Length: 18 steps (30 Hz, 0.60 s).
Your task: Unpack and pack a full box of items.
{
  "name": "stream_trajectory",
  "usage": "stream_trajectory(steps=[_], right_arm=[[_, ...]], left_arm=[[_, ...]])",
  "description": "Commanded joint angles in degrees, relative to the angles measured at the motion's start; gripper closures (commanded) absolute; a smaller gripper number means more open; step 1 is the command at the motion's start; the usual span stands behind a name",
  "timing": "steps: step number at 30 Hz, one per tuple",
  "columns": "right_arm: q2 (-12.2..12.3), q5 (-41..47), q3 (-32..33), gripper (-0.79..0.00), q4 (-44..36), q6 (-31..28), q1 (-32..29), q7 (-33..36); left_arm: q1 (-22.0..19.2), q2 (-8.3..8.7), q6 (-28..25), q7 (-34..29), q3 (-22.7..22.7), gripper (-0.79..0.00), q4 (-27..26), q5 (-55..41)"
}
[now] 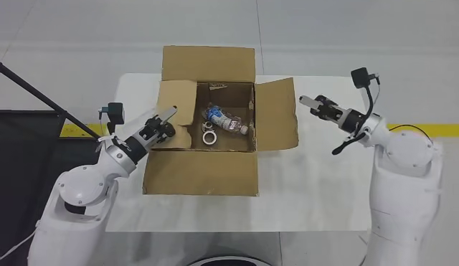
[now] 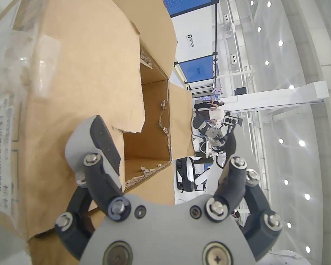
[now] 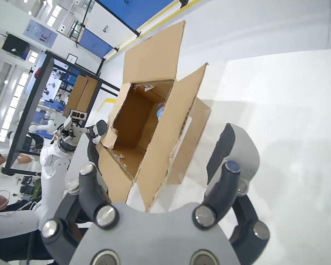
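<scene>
1. The cardboard box (image 1: 201, 173) sits in the middle of the white tabletop (image 1: 315, 187) with three flaps folded outward, the left flap folded in over part of the mouth, and the mouth facing up.
2. Down on the box floor lies a plastic bottle (image 1: 228, 121) with a blue label, on its side. Just beside it is a pale ring-shaped roll (image 1: 209, 137).
3. The left arm comes in low from the near left corner of the tabletop, with its forearm angled toward the box. The left pincer (image 1: 162, 122) hovers over the left flap (image 1: 177, 105).
4. That pincer is spread wide and holds nothing. From its own wrist, one finger (image 2: 104, 142) stands in front of the flap's torn edge. I cannot tell whether it touches the cardboard.
5. The right arm is stretched across from the right side, with its wrist level above the tabletop. The right pincer (image 1: 308, 102) points at the box from just beyond the right flap (image 1: 278, 115), apart from it.
6. The right pincer is also spread wide and holds nothing, with its fingers either side of open air.
</scene>
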Motion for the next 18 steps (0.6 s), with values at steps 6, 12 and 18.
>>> stream_trajectory(steps=[6, 12, 18], right_arm=[[1.25, 3.43, -2.21, -0.785, 8.53, -3.85, 4.31, 5.18], [1.99, 8.69, -5.11, -0.785, 11.73, -8.42, 6.73, 8.87], [2.53, 13.79, -9.76, -0.785, 11.04, -10.48, 8.55, 11.13]], left_arm=[[-0.34, 0.04, 0.49, 0.82, 1.16, -0.785, 0.62, 0.95], [-0.19, 0.12, 0.53, 1.18, 1.24, -0.785, 0.62, 0.98], [0.04, 0.14, 0.56, 1.90, 1.21, -0.785, 0.52, 0.31]])
